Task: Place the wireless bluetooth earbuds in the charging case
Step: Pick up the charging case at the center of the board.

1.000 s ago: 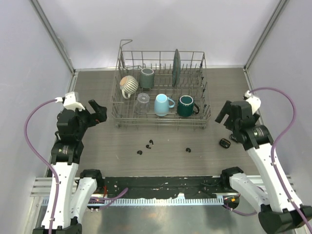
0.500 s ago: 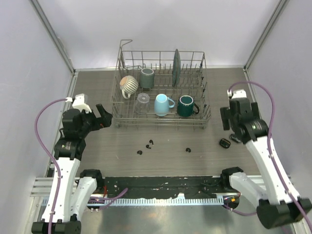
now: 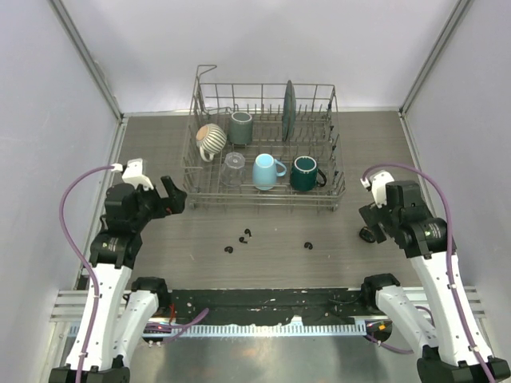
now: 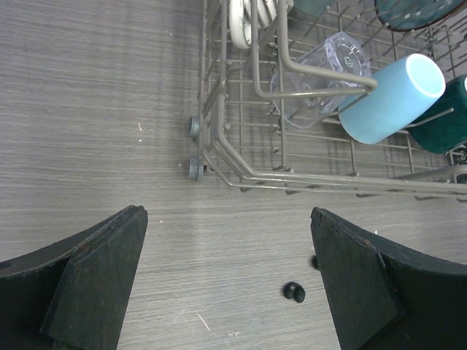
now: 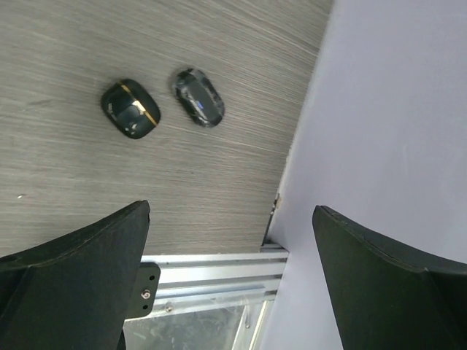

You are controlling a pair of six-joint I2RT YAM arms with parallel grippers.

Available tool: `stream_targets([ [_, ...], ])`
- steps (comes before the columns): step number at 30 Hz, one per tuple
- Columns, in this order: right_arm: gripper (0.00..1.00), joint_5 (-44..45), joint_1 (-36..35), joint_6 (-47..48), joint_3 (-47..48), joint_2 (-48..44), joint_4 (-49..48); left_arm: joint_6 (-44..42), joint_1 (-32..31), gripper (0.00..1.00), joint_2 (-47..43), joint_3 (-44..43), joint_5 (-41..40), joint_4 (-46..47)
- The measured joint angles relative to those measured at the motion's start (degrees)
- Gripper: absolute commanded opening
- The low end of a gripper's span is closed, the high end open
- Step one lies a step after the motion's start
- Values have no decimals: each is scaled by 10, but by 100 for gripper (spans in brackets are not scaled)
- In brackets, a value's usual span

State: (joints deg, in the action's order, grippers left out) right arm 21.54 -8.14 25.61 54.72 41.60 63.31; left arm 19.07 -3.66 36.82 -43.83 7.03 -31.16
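Several tiny black earbuds lie on the grey table in front of the rack: two close together (image 3: 244,237), one (image 3: 229,250) and one (image 3: 307,245). In the left wrist view one earbud (image 4: 294,292) lies between the tips, nearer the right finger (image 4: 357,284). My left gripper (image 3: 174,197) (image 4: 226,219) is open and empty, left of the earbuds. The dark oval charging case (image 3: 368,234) with a gold line (image 5: 130,108) has a glossy dark oval piece (image 5: 198,96) beside it. My right gripper (image 3: 369,217) (image 5: 232,219) hangs open right over the case, holding nothing.
A wire dish rack (image 3: 263,205) stands behind the earbuds with a light blue mug (image 3: 266,171), a dark green mug (image 3: 304,173), a striped mug (image 3: 211,137), a clear glass (image 4: 321,73) and a plate (image 3: 289,100). The right wall (image 5: 394,109) is close to the case.
The left arm has moved right and lower, toward the earbuds. The right arm has swung down and in over the charging case. Both grippers stayed open.
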Motion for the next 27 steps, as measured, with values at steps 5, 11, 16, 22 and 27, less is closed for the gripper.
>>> stream_targets([
  [5,100,-28,1,14,-40,-1,8,0,-2,100,-2,14,-1,-1],
  [11,92,-28,1,-25,-88,-16,-10,0,-2,100,-5,21,-11,0],
  [16,89,1,1,-96,-83,-16,-53,0,-5,100,-4,21,-15,0],
  [22,92,93,3,-207,81,105,-73,0,-5,100,0,21,-17,0],
  [27,93,137,5,-382,222,255,-90,0,-6,100,0,21,-26,0],
])
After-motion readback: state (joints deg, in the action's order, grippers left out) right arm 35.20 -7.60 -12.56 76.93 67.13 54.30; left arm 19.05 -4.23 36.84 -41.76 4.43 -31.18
